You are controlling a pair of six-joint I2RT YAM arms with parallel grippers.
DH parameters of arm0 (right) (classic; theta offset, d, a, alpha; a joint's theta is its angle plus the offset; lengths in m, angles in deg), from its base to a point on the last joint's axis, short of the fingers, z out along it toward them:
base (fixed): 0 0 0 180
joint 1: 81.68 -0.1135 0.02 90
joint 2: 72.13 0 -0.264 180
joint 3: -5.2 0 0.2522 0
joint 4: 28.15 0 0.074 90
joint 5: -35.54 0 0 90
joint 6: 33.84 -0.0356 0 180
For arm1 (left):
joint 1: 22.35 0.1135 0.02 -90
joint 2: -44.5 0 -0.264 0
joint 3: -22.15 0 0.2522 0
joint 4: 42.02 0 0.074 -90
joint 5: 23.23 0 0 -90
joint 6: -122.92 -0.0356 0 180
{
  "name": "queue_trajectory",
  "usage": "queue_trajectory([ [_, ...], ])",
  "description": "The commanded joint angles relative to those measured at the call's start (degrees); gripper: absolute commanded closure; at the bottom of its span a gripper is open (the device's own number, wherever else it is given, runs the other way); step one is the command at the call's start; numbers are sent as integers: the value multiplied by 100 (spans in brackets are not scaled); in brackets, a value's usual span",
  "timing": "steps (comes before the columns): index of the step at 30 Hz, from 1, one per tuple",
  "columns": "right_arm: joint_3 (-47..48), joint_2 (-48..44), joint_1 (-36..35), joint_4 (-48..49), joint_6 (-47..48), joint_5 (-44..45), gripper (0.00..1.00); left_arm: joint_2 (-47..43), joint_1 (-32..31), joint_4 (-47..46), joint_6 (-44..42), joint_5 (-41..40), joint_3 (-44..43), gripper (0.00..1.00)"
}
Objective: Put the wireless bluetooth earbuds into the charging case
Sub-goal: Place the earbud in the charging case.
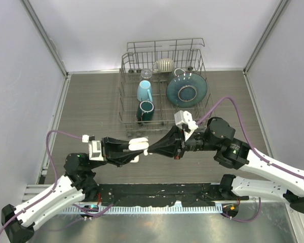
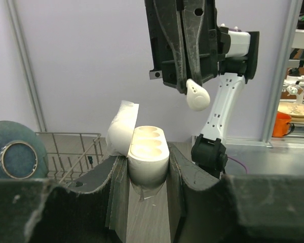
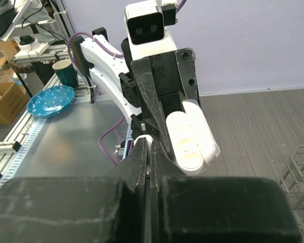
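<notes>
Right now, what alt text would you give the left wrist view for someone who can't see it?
An open white charging case, lid tipped up to the left, sits clamped in the left tool. Above it, the right tool pinches a white earbud, not yet in the case. A blue plate shows at far left.

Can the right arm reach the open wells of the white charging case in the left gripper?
Probably yes. The white oval plastic charging case, clamped in the left gripper, has its lid swung aside, wells bare; the right gripper, pinching a glossy white earbud, hangs above, nothing between.
</notes>
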Motion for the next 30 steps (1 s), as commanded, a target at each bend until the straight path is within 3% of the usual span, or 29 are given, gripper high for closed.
queue_trajectory([
  [1,129,-5,-113,67,497,229,99,102,-2,-627,218,305,-275,100],
  [23,-170,-22,-446,349,928,809,99,322,-2,-768,447,815,-495,100],
  [30,-223,-5,-605,200,1446,1275,99,419,-2,-943,500,904,-504,100],
])
